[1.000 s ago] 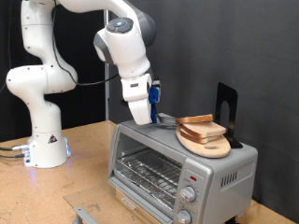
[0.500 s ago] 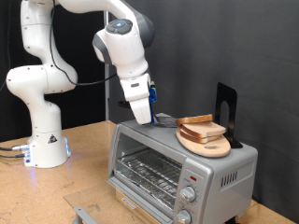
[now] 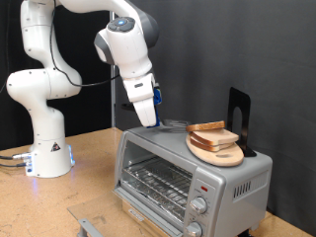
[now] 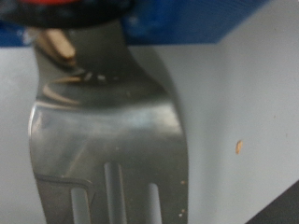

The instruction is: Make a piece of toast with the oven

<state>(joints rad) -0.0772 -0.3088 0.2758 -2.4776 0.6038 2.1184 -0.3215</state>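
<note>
Exterior view first: the white arm (image 3: 44,84) reaches over from the left and hangs its gripper (image 3: 148,117) just above the top of the oven (image 3: 188,170), near that top's left end. From the hand a metal spatula (image 3: 176,124) pokes out towards the right, its thin blade lying low over the oven roof and pointing at the round wooden plate (image 3: 219,150) that sits on the right part of the roof. On that plate lie slices of bread (image 3: 212,134), piled together, pale with brown crusts; which one is the piece of toast for the job cannot be told apart. A black stand (image 3: 240,117) rises behind the plate. The oven door is open, the wire rack (image 3: 158,183) showing inside, with two knobs (image 3: 200,219) on the right of the front. On the wrist camera the slotted spatula (image 4: 107,140) fills the picture, its handle running up into the hand, so the fingers are clamped on it, and pale oven top lies beside the blade.
</note>
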